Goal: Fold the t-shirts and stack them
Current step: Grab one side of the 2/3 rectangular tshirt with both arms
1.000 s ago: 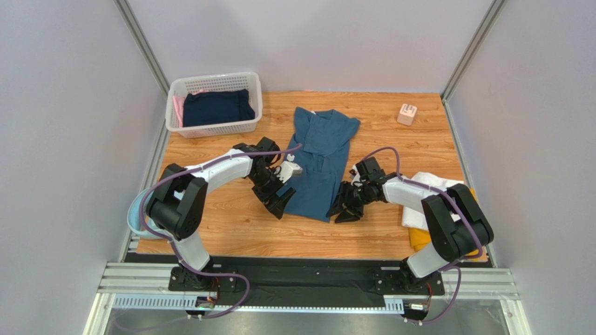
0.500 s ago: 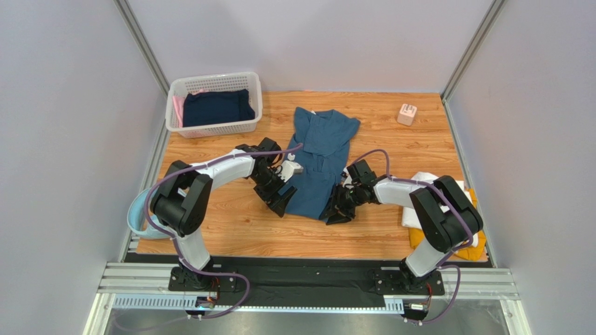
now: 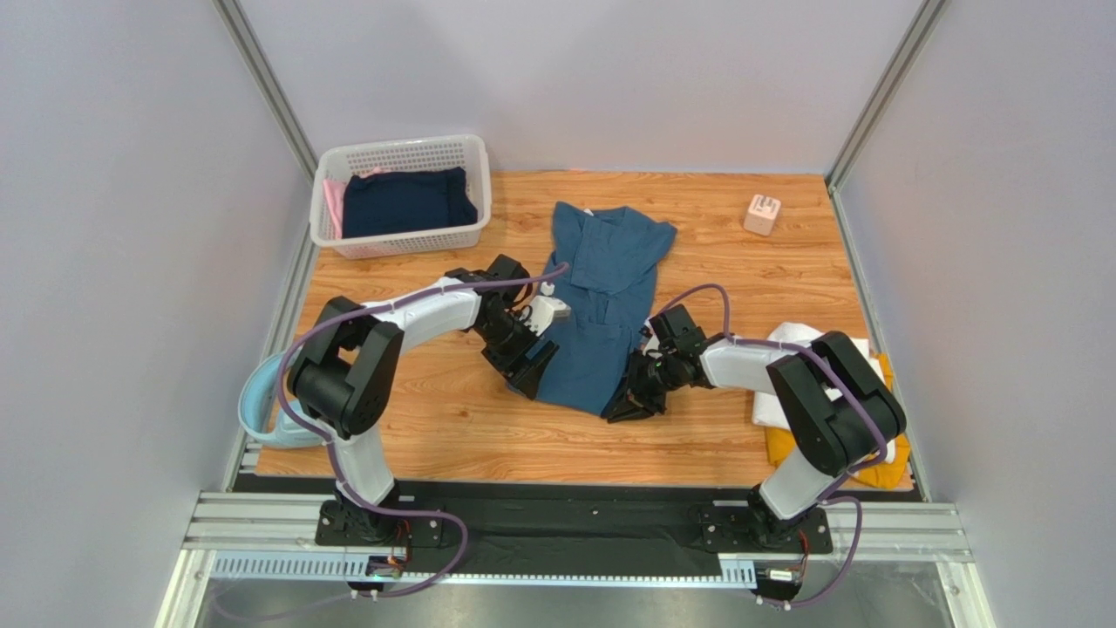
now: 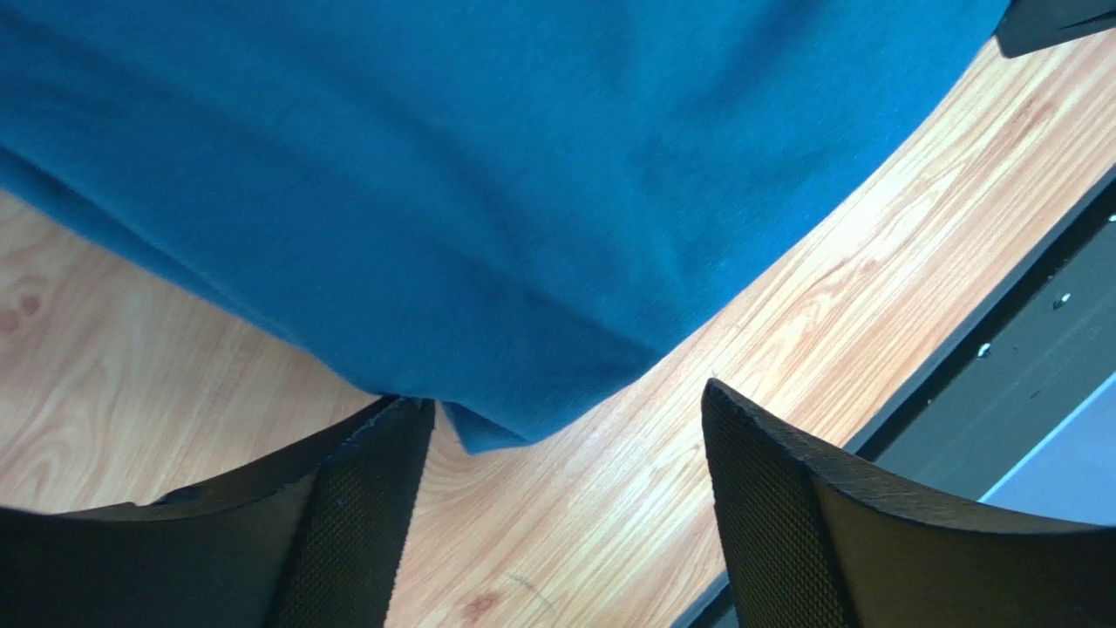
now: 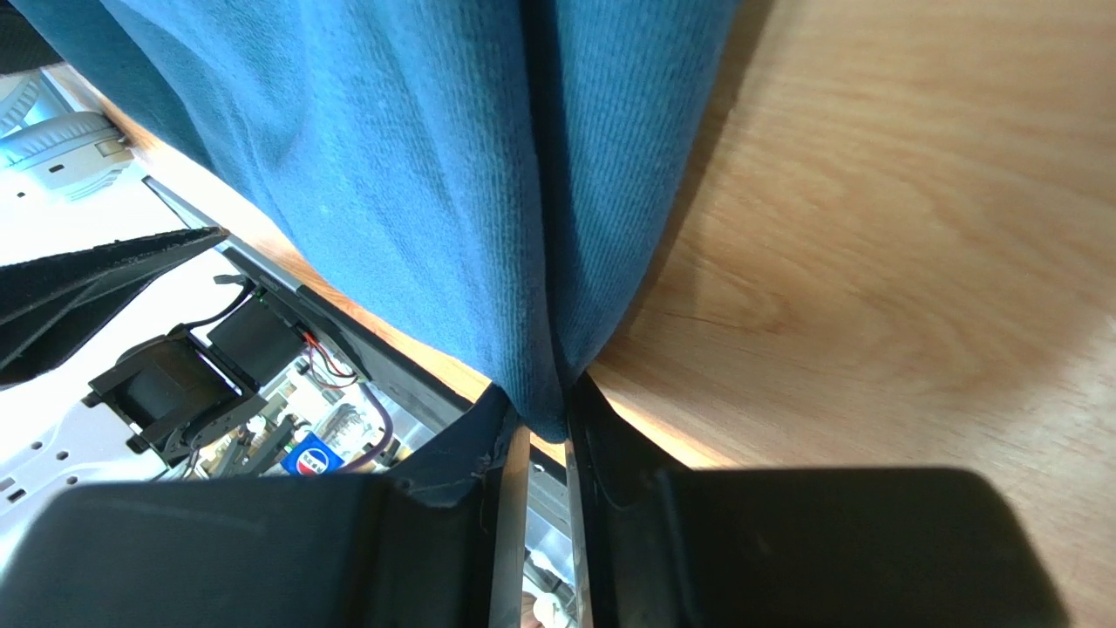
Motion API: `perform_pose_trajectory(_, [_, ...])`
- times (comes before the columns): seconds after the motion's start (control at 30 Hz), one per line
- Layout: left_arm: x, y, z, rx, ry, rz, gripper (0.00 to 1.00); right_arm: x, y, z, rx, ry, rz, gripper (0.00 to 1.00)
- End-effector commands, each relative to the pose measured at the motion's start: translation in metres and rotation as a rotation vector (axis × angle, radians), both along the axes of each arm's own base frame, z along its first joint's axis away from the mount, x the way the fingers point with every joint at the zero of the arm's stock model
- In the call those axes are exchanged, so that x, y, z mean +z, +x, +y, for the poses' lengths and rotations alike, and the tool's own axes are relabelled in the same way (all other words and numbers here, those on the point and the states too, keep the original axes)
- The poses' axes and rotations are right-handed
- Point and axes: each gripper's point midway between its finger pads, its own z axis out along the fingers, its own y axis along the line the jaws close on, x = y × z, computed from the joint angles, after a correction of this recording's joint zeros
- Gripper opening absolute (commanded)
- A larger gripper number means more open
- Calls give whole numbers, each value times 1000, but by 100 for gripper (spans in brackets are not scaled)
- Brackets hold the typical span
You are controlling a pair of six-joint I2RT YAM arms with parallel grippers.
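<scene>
The right gripper [image 5: 540, 438] has its fingers [image 5: 629, 497] pressed together on one bottom corner of the teal t-shirt [image 5: 432, 170]. The cloth is pinched in the narrow slit between them, at the lower middle of the right wrist view. The left gripper [image 4: 563, 419] holds nothing. Its fingers [image 4: 354, 510] stand well apart and straddle the hem's other corner, which pokes down between them at the bottom centre of the left wrist view.

In the top view both grippers sit at the shirt's lower edge, near the frame's centre. The shirt lies as a long narrow strip on the wooden table [image 3: 432, 438], collar toward the top of the frame. It looks already folded lengthwise.

At the right of the frame, partly under the right arm, a folded white t-shirt [image 3: 797, 343] appears to lie on a mustard-yellow t-shirt [image 3: 786, 452]. Those two look finished. The teal one probably needs the left grip closed, a fold from hem to collar, and then a place on that stack. The basket [image 3: 393, 244] at upper left holds a navy garment [image 3: 406, 199], possibly work left to do.
</scene>
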Motion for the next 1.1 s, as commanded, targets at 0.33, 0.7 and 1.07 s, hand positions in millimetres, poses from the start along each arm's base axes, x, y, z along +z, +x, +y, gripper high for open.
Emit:
perform_pose_trajectory(0.33, [-21, 2, 47, 23, 169, -73, 87, -7, -5, -5, 8, -27, -14, 17])
perform_pose_trajectory(0.7, [-37, -25, 33, -25, 152, 65, 72, -7, -3, -3, 13, -20, -14, 16])
perform_pose_trajectory(1.07, [-34, -47, 24, -80, 159, 95, 69, -3, 0, -1, 24, -17, -22, 15])
